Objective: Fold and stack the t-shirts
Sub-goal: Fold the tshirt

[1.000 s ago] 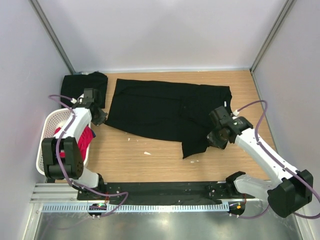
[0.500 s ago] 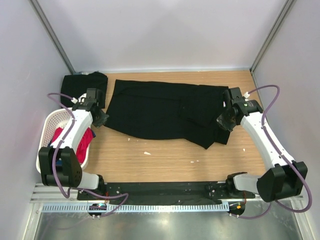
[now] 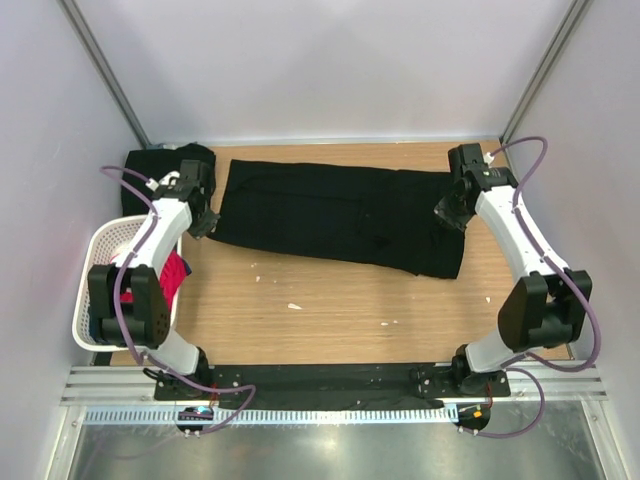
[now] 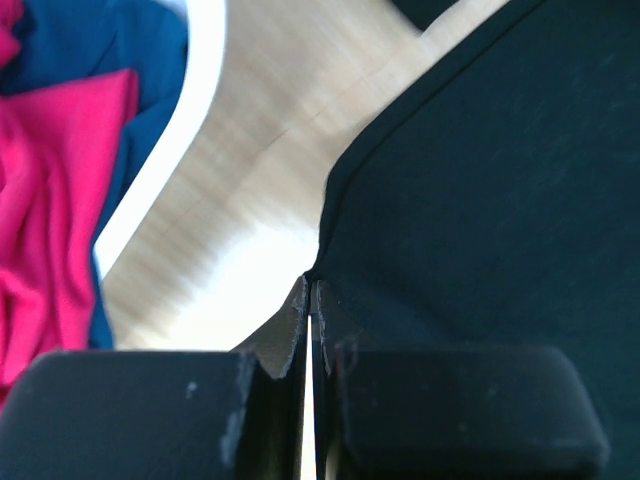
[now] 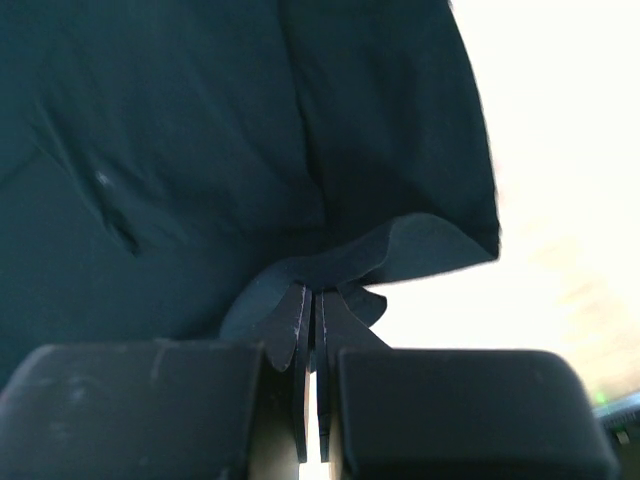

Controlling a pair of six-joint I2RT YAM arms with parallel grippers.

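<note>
Partly lifted, near side held up by both grippers: spread t-shirt (image 3: 330,212), black, on far half of table (image 3: 330,320); long axis L–R; overlapping layers toward R end.
L gripper (image 3: 203,224) (image 4: 310,305): at near-L corner of spread t-shirt; jaws closed w/ only a hairline slit btwn them, corner of cloth nipped at the tips.
R gripper (image 3: 450,214) (image 5: 312,310): at R end of same shirt, just inside its edge; jaws pressed together on a raised ruck of black cloth.
Cloth btwn grippers: fairly smooth, a few creases mid-R.
Folded t-shirt (image 3: 152,165): black, far-L corner of table, just beside L end of spread shirt, partly behind L arm; contact btwn the two cannot be told.
Basket (image 3: 88,300) (image 4: 195,120): white plastic mesh, at L table edge, nearer the arm bases than L gripper; rim apart from the pinched corner, bare wood btwn.
Basket contents: red-pink garment (image 3: 174,276) (image 4: 50,220) and blue garment (image 4: 110,50), bunched together.
Table surface: light wood; a few small white scraps (image 3: 294,306) near centre, apart from the shirt.
</note>
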